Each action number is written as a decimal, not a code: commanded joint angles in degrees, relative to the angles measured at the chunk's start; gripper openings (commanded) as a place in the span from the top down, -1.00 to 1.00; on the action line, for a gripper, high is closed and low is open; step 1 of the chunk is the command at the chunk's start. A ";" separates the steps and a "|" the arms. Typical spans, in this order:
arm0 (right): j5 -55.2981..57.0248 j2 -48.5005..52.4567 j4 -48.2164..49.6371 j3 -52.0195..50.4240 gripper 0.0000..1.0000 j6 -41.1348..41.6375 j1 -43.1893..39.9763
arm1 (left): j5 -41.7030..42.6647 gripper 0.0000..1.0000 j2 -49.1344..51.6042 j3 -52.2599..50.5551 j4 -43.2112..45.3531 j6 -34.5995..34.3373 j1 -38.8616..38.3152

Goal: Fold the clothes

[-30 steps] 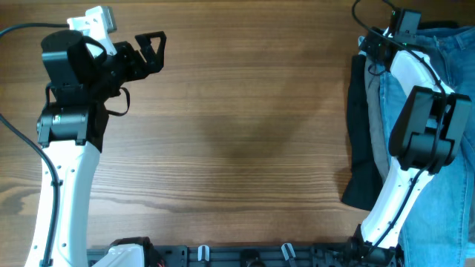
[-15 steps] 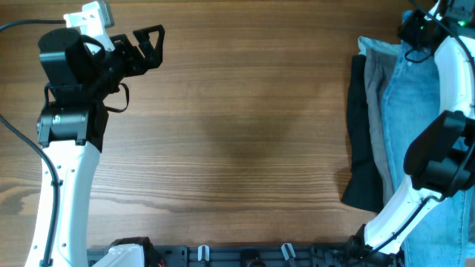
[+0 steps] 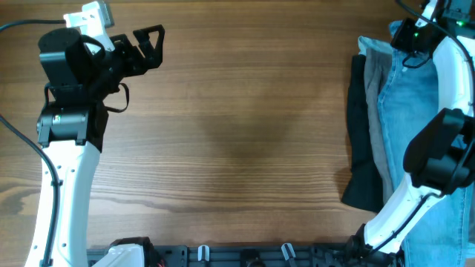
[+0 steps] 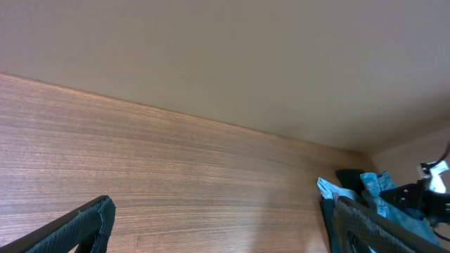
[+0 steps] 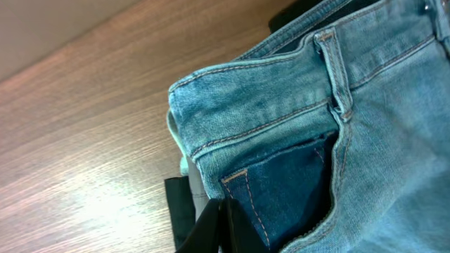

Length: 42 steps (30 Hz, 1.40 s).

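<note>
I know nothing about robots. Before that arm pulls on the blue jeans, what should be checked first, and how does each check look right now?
1. Right gripper shut at the waistband of the jeans: ok.
2. Denim really pinched between its fingers: cannot tell; the contact sits at the bottom edge of the wrist view.
3. Jeans uppermost in the pile, over the grey trousers, with the black garment at the pile's edge: ok.
4. Bare table in the middle for spreading them out: ok.
5. Left gripper open and far from the clothes: ok.
</note>
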 commanded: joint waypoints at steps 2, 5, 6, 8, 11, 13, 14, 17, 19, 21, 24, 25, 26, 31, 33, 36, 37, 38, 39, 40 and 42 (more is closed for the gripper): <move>-1.07 7.78 1.62 -0.90 0.91 -0.04 0.50 | 0.74 -1.00 -0.33 1.07 0.15 -0.35 -0.22; -1.14 9.75 3.80 -0.90 0.26 -0.07 0.50 | 0.76 -1.00 -0.33 1.07 0.15 -0.59 -0.22; -1.11 9.88 4.55 -0.90 -0.22 -0.09 0.50 | 0.92 -1.00 -0.33 1.07 0.15 -0.79 -0.22; -1.49 9.90 6.29 -0.92 -0.51 -0.74 0.57 | 1.20 -1.00 -0.33 1.07 0.15 -2.08 -0.22; -1.49 11.04 7.19 -0.92 -0.50 -5.66 1.29 | 1.66 -1.00 -0.33 1.07 0.17 -2.05 -0.22; -1.49 11.76 6.97 -0.92 -0.38 -6.99 1.60 | 1.64 -1.00 -0.33 1.07 0.20 -2.05 -0.22; -1.49 12.33 6.80 -0.92 -0.31 -7.54 1.68 | 1.64 -1.00 -0.33 1.07 0.20 -2.05 -0.22; 0.02 13.86 6.45 -0.92 0.11 -7.43 1.68 | 1.66 -1.00 -0.33 1.07 0.20 -2.08 -0.22; 2.01 13.92 6.47 -0.90 0.29 -7.45 1.68 | 1.64 -1.00 -0.33 1.07 0.20 -2.08 -0.22; 1.97 13.81 6.51 -0.87 0.50 -7.45 1.55 | 1.64 -1.00 -0.33 1.07 0.17 -2.08 -0.22; 1.49 13.51 6.25 -0.13 0.73 -7.43 1.18 | 2.05 -1.00 -0.35 1.07 0.17 -2.08 -0.22; 1.49 12.90 6.29 -0.13 0.91 -7.41 1.14 | 2.08 -1.00 -0.33 1.07 0.17 -2.08 -0.22; 1.49 11.87 6.29 -0.13 0.91 -7.41 1.03 | 2.08 -1.00 -0.35 1.07 0.17 -2.08 -0.22; 1.51 1.27 5.90 -0.13 0.91 -4.70 0.55 | 2.03 -1.00 -1.22 1.18 3.39 -2.03 0.04; 1.49 -3.69 5.70 -0.13 0.91 -0.92 0.44 | 2.01 -0.99 -2.86 1.64 5.64 -2.03 0.87; -1.16 -12.37 7.37 -0.13 0.92 0.55 0.44 | 1.97 -0.96 -7.72 2.32 9.40 -2.45 3.98; -1.53 -14.88 8.31 -0.13 0.91 1.57 0.46 | 2.01 -0.97 -9.20 2.32 8.79 -4.31 5.20; -1.57 -16.72 8.85 -0.13 0.91 2.47 0.46 | 2.01 -0.99 -10.03 2.32 7.34 -5.05 5.92; -1.60 -18.25 8.94 -0.13 0.92 3.72 0.46 | 1.62 -1.00 -10.80 2.32 3.93 -4.74 6.51; -3.37 -19.63 8.66 -0.13 0.92 4.61 0.46 | -0.39 -1.00 -11.04 2.32 -1.73 -4.72 6.80; -7.91 -20.70 7.19 -0.13 0.92 5.51 0.50 | -5.90 -1.00 -10.58 2.29 -14.80 -4.57 6.78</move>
